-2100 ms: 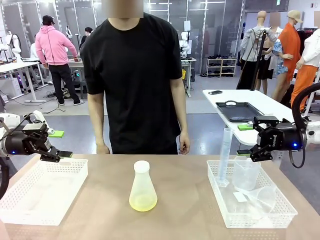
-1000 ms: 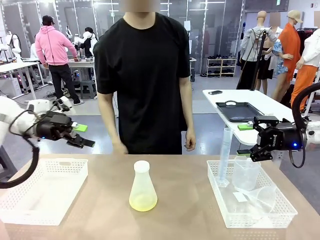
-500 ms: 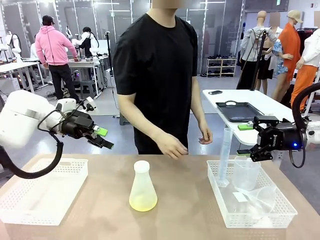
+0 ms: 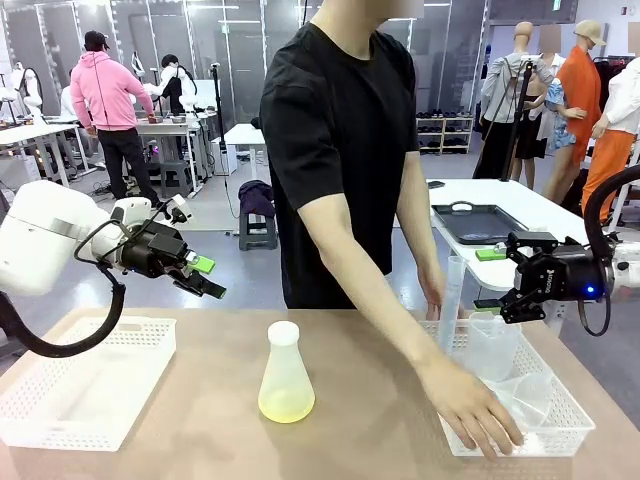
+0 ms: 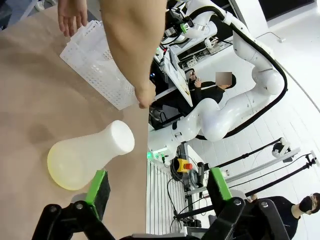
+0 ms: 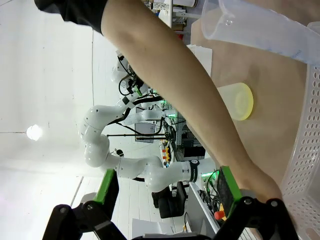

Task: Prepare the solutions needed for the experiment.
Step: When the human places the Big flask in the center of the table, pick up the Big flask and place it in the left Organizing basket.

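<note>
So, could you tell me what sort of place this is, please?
Probably a robotics lab staging a chemistry exercise: a white robot arm at the table, a flask of pale yellow liquid, and a basket holding a graduated cylinder.

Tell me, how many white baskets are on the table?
2. The left basket sits at the table's left end. The right basket sits at the right end, holding clear labware, with the person's hand at its front edge. None seems hidden.
</note>
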`<action>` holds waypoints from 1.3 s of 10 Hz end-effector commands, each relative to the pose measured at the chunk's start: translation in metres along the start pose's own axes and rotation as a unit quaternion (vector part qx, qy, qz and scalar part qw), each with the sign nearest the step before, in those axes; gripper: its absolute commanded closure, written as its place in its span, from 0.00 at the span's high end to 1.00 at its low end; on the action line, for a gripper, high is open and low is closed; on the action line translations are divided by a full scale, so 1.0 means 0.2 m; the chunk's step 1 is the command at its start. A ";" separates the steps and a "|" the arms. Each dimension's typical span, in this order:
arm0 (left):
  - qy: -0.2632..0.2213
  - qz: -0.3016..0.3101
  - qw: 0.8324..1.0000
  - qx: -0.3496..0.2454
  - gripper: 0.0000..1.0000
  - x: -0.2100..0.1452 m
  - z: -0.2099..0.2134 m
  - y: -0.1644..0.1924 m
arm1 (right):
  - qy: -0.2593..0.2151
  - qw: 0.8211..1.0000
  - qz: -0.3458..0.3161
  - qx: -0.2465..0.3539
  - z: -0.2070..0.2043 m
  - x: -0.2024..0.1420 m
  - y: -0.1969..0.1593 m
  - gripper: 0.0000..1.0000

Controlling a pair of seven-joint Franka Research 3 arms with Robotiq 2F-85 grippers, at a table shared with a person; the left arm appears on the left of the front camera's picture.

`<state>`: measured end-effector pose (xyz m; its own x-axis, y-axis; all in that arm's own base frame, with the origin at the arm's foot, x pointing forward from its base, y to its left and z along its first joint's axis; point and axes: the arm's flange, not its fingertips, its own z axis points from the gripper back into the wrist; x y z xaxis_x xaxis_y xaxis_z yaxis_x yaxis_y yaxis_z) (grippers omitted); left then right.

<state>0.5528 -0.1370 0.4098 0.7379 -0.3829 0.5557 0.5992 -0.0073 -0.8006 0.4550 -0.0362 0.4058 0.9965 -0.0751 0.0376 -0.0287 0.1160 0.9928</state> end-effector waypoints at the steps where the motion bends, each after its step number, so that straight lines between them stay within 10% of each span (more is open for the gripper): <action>1: 0.000 0.000 1.000 0.000 1.00 0.00 0.00 0.00 | 0.001 1.000 0.005 0.001 0.00 0.00 0.01 1.00; 8: 0.032 -0.337 0.940 -0.030 1.00 0.32 -0.14 0.26 | 0.001 1.000 0.005 0.001 0.00 0.00 0.01 1.00; 13: 0.013 -0.293 0.956 -0.003 1.00 0.27 -0.14 0.20 | 0.001 1.000 0.005 0.001 0.00 0.00 0.01 1.00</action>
<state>0.6162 -0.1834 0.3994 0.2502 -0.3335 0.9090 0.9063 -0.2497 -0.3411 0.4551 -0.0361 0.4059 0.9965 -0.0749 0.0377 -0.0289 0.1162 0.9928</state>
